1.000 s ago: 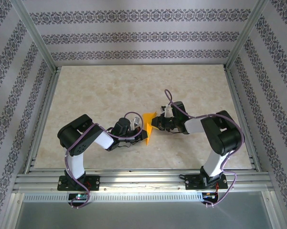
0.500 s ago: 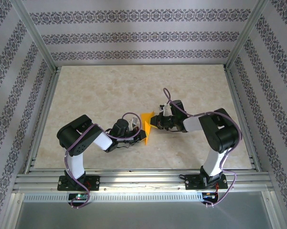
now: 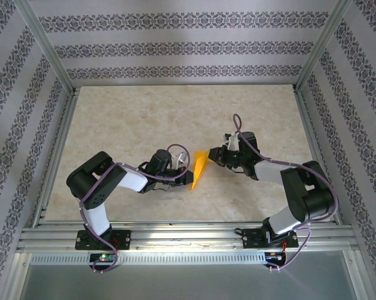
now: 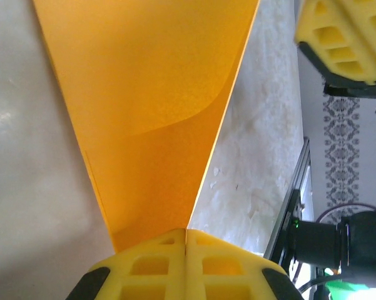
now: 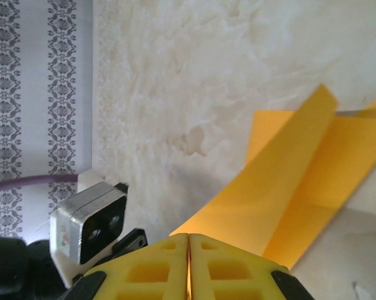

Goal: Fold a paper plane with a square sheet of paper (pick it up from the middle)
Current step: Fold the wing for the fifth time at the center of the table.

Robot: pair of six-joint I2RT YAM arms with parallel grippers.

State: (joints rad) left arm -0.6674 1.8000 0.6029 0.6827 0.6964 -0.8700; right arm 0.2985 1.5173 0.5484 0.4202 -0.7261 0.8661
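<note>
Orange paper wedge (image 3: 201, 167) spans both arms, left gripper (image 4: 186, 234) clamped on its narrow end, right gripper (image 5: 188, 237) pinching the wide end.

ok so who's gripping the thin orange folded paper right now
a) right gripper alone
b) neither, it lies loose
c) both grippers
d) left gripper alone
c: the left gripper and the right gripper are each shut on an end of the thin orange folded paper, which spans between them.
</note>
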